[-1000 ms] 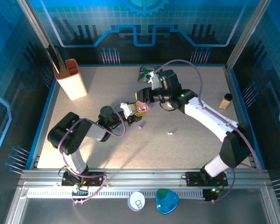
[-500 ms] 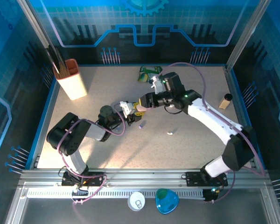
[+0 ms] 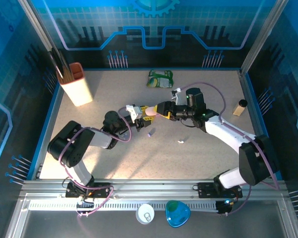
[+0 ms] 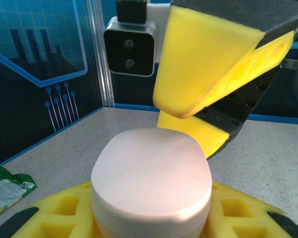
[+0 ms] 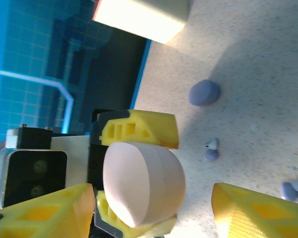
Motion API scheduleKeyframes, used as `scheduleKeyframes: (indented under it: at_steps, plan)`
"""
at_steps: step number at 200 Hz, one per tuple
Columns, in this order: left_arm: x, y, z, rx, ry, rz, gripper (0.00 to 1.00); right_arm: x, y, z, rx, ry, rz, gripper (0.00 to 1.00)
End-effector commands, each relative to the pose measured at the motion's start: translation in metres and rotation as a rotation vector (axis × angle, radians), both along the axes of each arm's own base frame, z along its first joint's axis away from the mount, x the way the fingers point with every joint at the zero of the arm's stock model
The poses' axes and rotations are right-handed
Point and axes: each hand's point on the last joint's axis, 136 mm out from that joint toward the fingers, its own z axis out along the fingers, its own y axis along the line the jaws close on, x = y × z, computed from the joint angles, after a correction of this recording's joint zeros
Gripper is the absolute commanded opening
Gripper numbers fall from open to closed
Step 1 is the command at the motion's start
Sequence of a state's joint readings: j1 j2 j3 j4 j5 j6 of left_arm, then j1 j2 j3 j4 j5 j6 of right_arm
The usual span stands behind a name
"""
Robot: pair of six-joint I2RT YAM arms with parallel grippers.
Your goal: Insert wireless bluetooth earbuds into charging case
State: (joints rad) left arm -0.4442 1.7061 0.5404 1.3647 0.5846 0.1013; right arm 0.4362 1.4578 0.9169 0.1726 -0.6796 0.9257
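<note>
Pinkish case (image 3: 150, 112) in left hand (image 3: 145, 113), lilac earbud (image 3: 150, 133) lying nearby

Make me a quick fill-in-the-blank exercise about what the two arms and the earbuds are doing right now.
1. The left gripper is shut on a closed ____ case.
2. The right gripper faces that case with its jaws ____.
3. A lilac earbud lies loose on the ____.
Missing words: pink; open; table.
</note>
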Motion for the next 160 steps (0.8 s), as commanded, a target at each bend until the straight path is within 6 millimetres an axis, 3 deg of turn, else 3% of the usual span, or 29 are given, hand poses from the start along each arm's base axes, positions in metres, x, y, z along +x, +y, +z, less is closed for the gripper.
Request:
scheduleKeyframes:
  at_steps: [1, 37, 76, 86, 98, 113, 126, 139, 143, 160]
  plan:
    - [-0.005, -0.001, 0.025, -0.042, -0.057, -0.029, 0.19, -0.005, 0.018, 0.023, 0.127, -0.021, 0.084, 0.61]
    - [-0.004, 0.001, 0.021, -0.035, -0.053, -0.017, 0.19, -0.007, 0.024, 0.023, 0.137, -0.012, 0.107, 0.47]
    - [-0.003, 0.002, 0.014, -0.022, -0.051, -0.002, 0.2, -0.004, 0.02, 0.016, 0.112, -0.005, 0.079, 0.21]
    - [-0.003, 0.003, 0.014, -0.02, -0.051, 0.003, 0.23, -0.004, 0.019, 0.015, 0.109, -0.005, 0.074, 0.19]
    - [-0.004, 0.004, 0.014, -0.026, -0.039, 0.0, 0.32, -0.002, 0.017, 0.012, 0.098, -0.005, 0.062, 0.2]
    - [-0.005, 0.006, 0.016, -0.037, -0.016, -0.01, 0.54, 0.003, 0.009, 0.007, 0.072, -0.01, 0.024, 0.2]
    - [-0.003, 0.012, 0.014, -0.035, 0.003, 0.002, 0.64, 0.012, -0.003, -0.001, 0.03, -0.019, -0.039, 0.2]
    - [0.0, 0.022, 0.012, -0.034, 0.012, 0.032, 0.7, 0.02, -0.022, -0.019, -0.057, -0.001, -0.118, 0.21]
    - [0.001, 0.025, 0.012, -0.035, 0.015, 0.043, 0.71, 0.018, -0.031, -0.036, -0.099, 0.027, -0.142, 0.21]
    - [0.004, 0.037, 0.011, -0.041, 0.04, 0.074, 0.77, 0.022, -0.061, -0.069, -0.232, 0.066, -0.231, 0.22]
